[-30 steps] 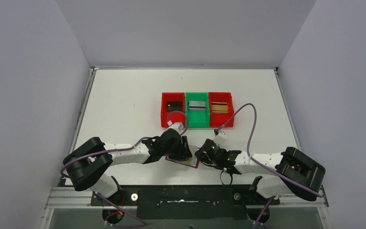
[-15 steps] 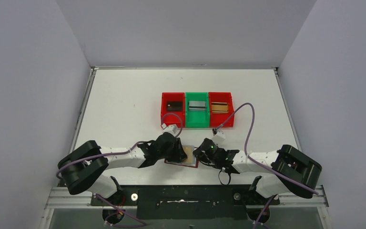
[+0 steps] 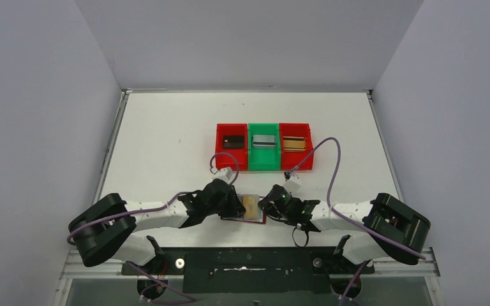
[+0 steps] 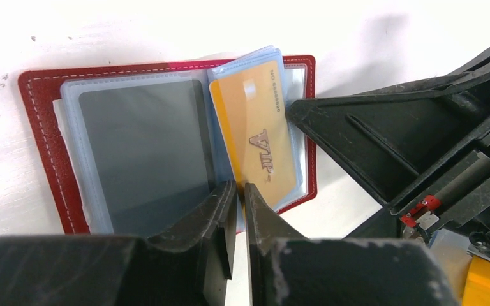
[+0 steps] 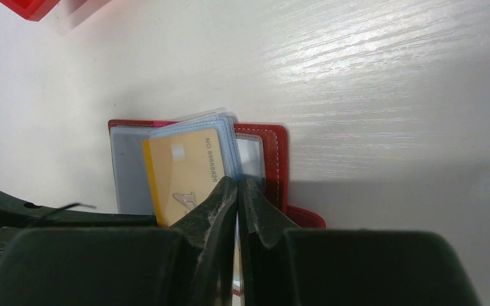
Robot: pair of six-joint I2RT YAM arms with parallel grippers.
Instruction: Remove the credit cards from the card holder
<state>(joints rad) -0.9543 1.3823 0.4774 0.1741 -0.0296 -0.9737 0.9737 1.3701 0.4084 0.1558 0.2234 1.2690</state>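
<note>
I see the card holder (image 4: 38,146) lying open on the surface (image 3: 166,140) near its front edge, between both arms. My left gripper (image 4: 240,191) is pinched almost together on the near corner of the gold card (image 4: 258,127), which sits in its clear sleeve. My right gripper (image 5: 237,186) is closed on the sleeve edges at the holder's right side. A grey card (image 4: 140,146) fills the left sleeve.
</note>
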